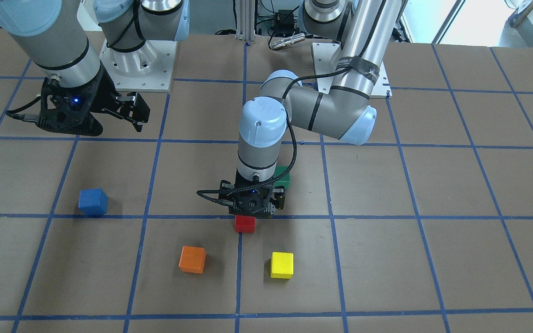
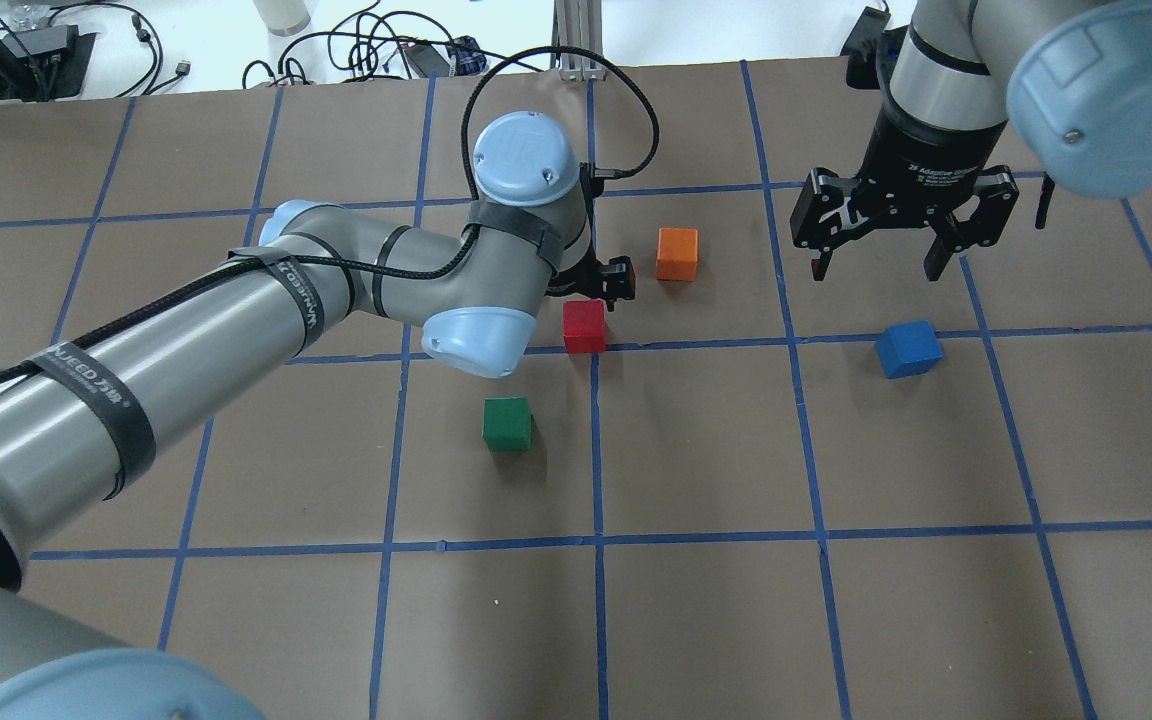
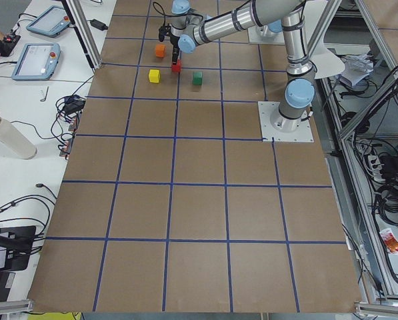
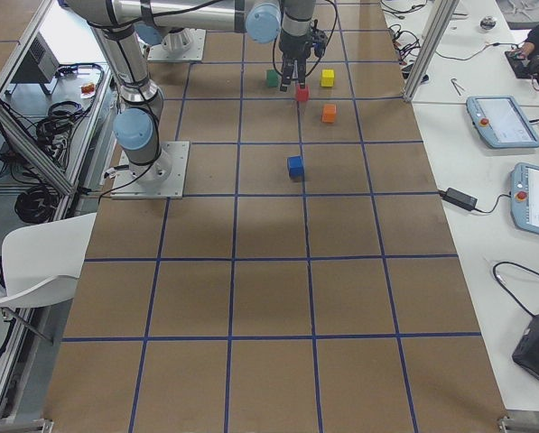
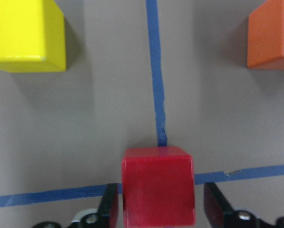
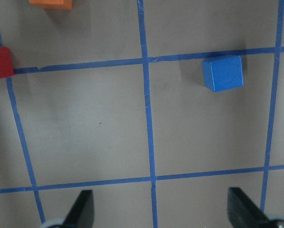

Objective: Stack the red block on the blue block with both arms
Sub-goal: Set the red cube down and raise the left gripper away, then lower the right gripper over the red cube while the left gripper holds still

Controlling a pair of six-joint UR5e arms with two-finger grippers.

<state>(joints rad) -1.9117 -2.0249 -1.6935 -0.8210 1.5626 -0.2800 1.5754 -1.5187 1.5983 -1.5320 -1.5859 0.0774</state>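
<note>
The red block [image 1: 245, 224] sits on the table at a crossing of blue tape lines; it also shows in the overhead view [image 2: 584, 326]. My left gripper [image 5: 158, 209] is lowered over it, open, with one finger [image 5: 108, 209] close on one side and the other finger [image 5: 213, 209] a small gap away. The red block [image 5: 158, 185] stands between them. The blue block [image 2: 908, 348] sits alone to the right, also seen in the front view [image 1: 93, 202]. My right gripper [image 2: 876, 250] hangs open and empty above the table, behind the blue block [image 6: 222, 72].
An orange cube [image 2: 677, 253] lies just beyond the red block, a green cube [image 2: 507, 423] nearer the robot, and a yellow cube [image 1: 281, 265] beside the orange one [image 1: 192, 259]. The table [image 2: 836, 620] is brown with a blue tape grid.
</note>
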